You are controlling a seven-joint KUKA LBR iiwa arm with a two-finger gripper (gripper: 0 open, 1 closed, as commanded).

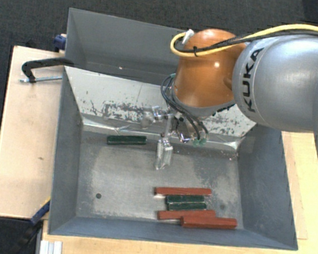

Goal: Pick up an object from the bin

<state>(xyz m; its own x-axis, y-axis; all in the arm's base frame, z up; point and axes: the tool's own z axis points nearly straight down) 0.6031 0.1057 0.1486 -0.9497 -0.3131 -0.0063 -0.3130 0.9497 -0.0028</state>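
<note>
The gripper (163, 156) hangs low over the middle of the bin (66, 157), a bit toward the back wall. Its two fingers look pressed together into one thin silver tip. I see no gap between them, and nothing is held there. Under the tip is only bare bin floor.

The nearest thing is a dark green bar (126, 140). It lies flat just to the left of the gripper, close to the back wall, and does not touch it.

Nearer the front, a little to the right, is a small bunch of bars. There are five in it. At the top lies a thin red-brown bar (182, 192). Just below it are two more green bars, one with a small white end on its left. At the bottom are a thin red-brown bar (171, 216) and a thick red-brown bar (210, 221), and these two touch. So I count three green bars and three red-brown ones.

A small dark spot (98, 196) sits alone on the floor at the front left.

The bin is grey metal with sloping walls. Its back wall is scratched and speckled white. Behind the bin the ground is dark.

Above the gripper sits an orange cover (206, 65) with a yellow cable (266, 32) looping over it. The big silver arm (294, 84) has KUKA written on it in black.
</note>
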